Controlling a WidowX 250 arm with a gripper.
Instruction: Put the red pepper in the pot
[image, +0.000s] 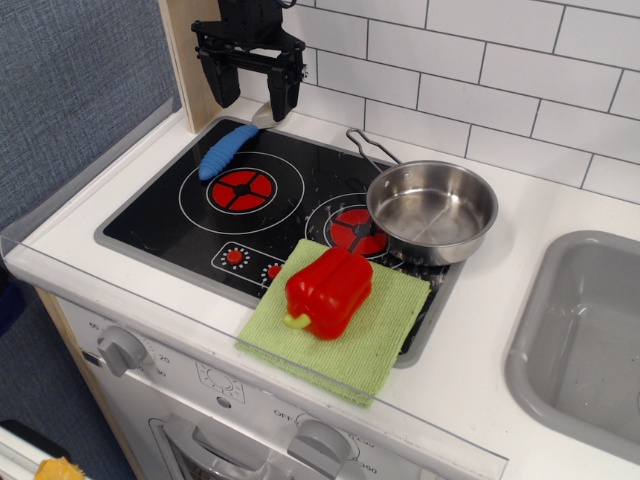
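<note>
Open room above red pepper (328, 291) and pot (432, 209); tiled wall (480, 80) behind, sink (585, 335) right.

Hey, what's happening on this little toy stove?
A robot arm's black claw hangs open above the back left of the toy stovetop, holding nothing. Its job is to put the red pepper into the pot, and that has not happened yet. The pepper lies on a green cloth at the front edge, and the pot sits empty just behind it at the stovetop's right edge. A blue handled utensil lies below the claw.
</note>
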